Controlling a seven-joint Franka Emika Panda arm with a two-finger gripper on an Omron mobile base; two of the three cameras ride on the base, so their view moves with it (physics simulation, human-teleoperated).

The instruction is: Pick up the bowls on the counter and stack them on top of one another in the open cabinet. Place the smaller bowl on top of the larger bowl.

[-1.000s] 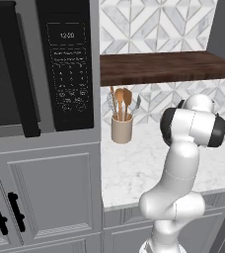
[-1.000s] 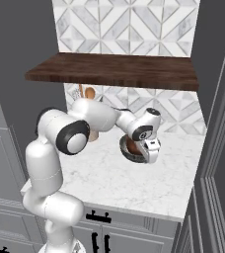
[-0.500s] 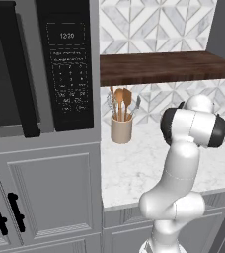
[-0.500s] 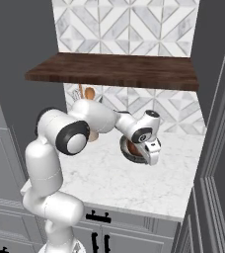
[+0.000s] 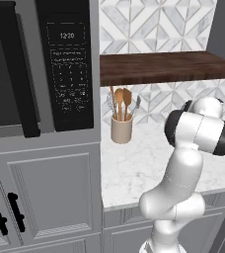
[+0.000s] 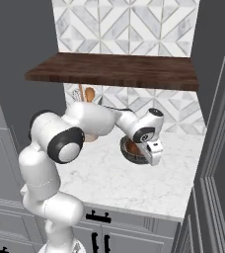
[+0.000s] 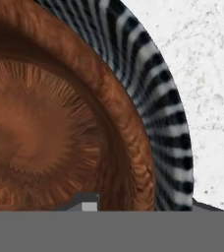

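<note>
The small reddish-brown bowl (image 6: 132,147) sits inside the rim of the wider bowl (image 6: 127,155) on the white marble counter (image 6: 109,183), under the dark wood shelf of the open cabinet (image 6: 114,71). My gripper (image 6: 153,152) hangs at the right edge of the two bowls, tilted down onto them. In the hand view the brown bowl (image 7: 45,123) is very close, with the larger bowl's black-and-white striped wall (image 7: 158,108) around it. One pale fingertip (image 7: 87,202) shows inside the brown bowl; the other finger is hidden, so the jaw gap cannot be read.
A beige utensil holder (image 5: 121,129) with wooden spoons stands at the back of the counter, left of the bowls. A black microwave (image 5: 67,64) fills the left, with grey doors below. A tall grey panel (image 6: 218,148) closes the counter's right side.
The hand has shifted slightly right and down at the bowls' edge. The bowls and the base have stayed put.
</note>
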